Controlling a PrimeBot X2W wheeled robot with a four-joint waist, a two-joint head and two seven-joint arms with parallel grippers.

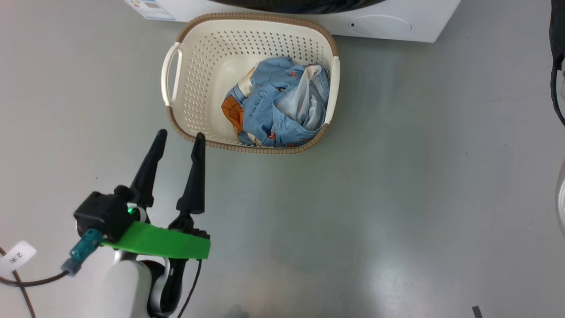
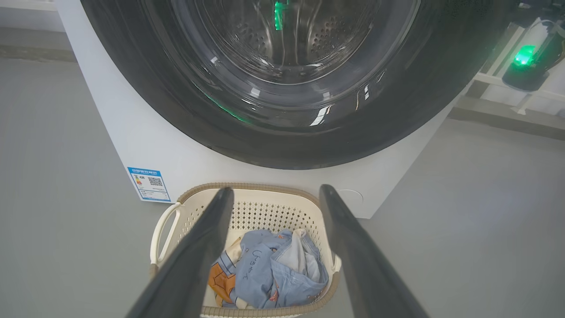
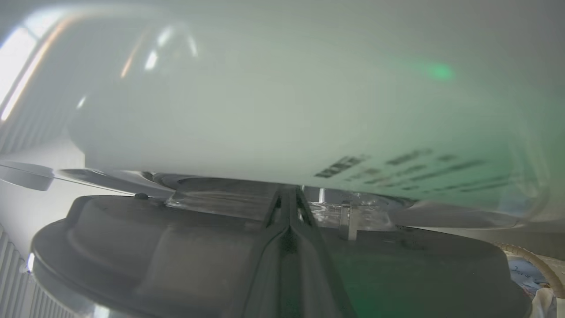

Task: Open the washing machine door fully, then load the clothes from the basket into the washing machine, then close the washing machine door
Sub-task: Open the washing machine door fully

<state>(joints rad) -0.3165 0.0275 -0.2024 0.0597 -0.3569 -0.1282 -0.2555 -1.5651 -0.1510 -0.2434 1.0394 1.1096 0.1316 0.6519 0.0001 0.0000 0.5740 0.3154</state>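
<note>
While your right gripper (image 3: 288, 191) was pinched fully shut with nothing between its fingers, its tips sat against the inner face of the washing machine door (image 3: 132, 247), right where the dark ring met the glass bowl (image 3: 265, 110). By my read this was the door-opening step, not yet finished. In the left wrist view the black rim covered the drum mouth at 12 o'clock and overhung the washing machine (image 2: 145, 145) at 2 o'clock. So the door looked only part open; how far, couldn't tell.

You needed to keep the shut tips on the rigid ring, not the slick glass, and push along the door's swing arc so they didn't skid off. You should have slowed near the end stop; the judged risk was the door bouncing back.

Your left gripper (image 1: 180, 134) stood spread wide, holding nothing, hovering at 7 o'clock of the basket (image 1: 256, 17). Its tips were just beside the near rim, not clearly touching. Good staging, but you had to hold it off the basket until the door was clear.

The clothes (image 1: 273, 106) lay bunched in the basket's 4 o'clock half. The basket sat on the floor (image 1: 397, 198) just before the machine, at 6 o'clock of the door.
</note>
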